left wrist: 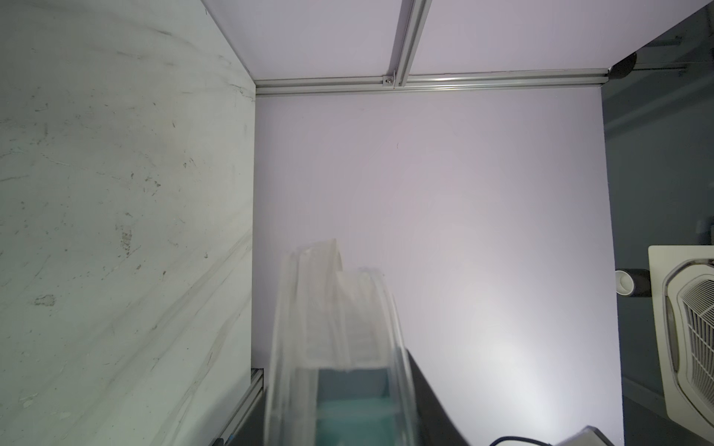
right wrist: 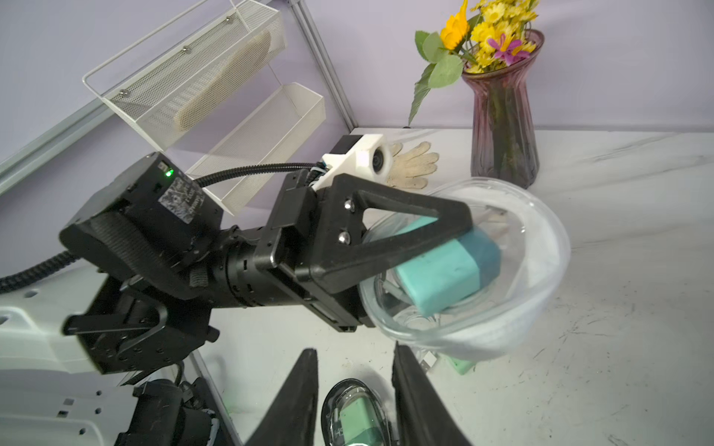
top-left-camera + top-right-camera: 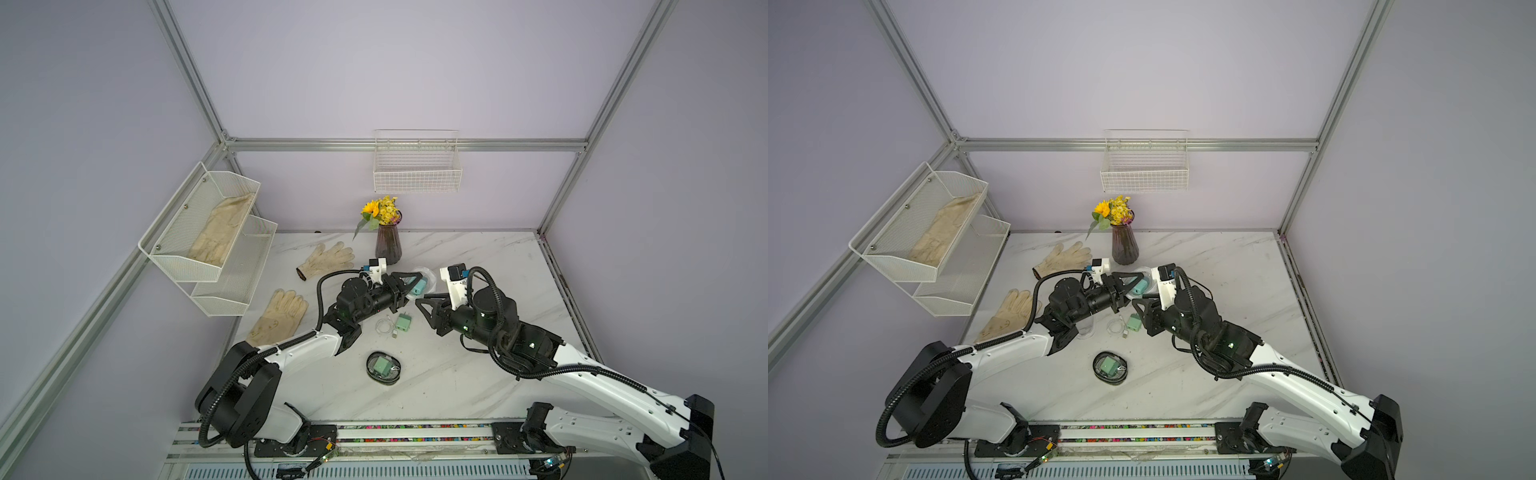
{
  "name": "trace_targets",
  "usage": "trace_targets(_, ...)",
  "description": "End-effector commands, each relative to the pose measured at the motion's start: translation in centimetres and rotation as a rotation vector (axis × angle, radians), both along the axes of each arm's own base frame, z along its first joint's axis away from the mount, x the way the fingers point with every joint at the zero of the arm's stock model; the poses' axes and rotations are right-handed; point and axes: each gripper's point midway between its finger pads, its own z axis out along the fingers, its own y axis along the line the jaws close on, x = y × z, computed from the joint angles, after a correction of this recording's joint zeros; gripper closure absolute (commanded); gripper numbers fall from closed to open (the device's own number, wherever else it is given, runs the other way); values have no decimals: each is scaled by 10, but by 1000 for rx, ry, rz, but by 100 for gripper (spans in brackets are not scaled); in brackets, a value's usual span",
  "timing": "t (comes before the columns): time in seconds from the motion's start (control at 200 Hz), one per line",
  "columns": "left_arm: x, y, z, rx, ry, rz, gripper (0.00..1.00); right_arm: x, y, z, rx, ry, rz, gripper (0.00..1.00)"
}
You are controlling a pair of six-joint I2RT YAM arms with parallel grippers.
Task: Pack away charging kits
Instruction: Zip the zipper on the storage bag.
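Marble table [image 3: 478, 374], centre: left gripper [image 3: 411, 286] clamped the clear case [image 2: 533, 309], held aloft, light blue charger [image 2: 444, 274] inside. Right gripper [image 2: 355, 353] at its 6 o'clock, jaws apart, empty. Judged: keep case level; close it gently.

At rear of table [image 3: 478, 374], vase [image 3: 387, 249] with glove [image 3: 326, 259] to left; mid-table, charger [image 3: 403, 323] right of cable [image 3: 384, 326]; behind these, case [image 2: 533, 293] in left gripper [image 3: 414, 286].
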Motion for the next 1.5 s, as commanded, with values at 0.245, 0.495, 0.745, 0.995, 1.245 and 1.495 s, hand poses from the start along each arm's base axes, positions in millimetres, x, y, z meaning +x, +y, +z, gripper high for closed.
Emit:
trace_targets(0.245, 6, 8, 54, -13, -101, 56, 61, 5, 1, 3, -37, -39, -10, 74)
trace_targets(0.495, 10, 9, 51, -4, -96, 76, 61, -4, 6, -21, -39, 4, 43, 75)
trace_targets(0.745, 11, 8, 60, -7, -120, 75, 60, 0, 2, -36, -83, 11, 17, 75)
trace_targets(0.995, 9, 7, 62, -14, -124, 64, 60, 14, 7, -36, -92, -16, -24, 75)
trace_targets(1.245, 7, 6, 61, -17, -126, 55, 60, 19, 4, -29, -93, -41, -57, 75)
trace_targets(1.495, 6, 5, 59, -33, -127, 45, 60, 23, 11, -27, -84, -66, -45, 75)
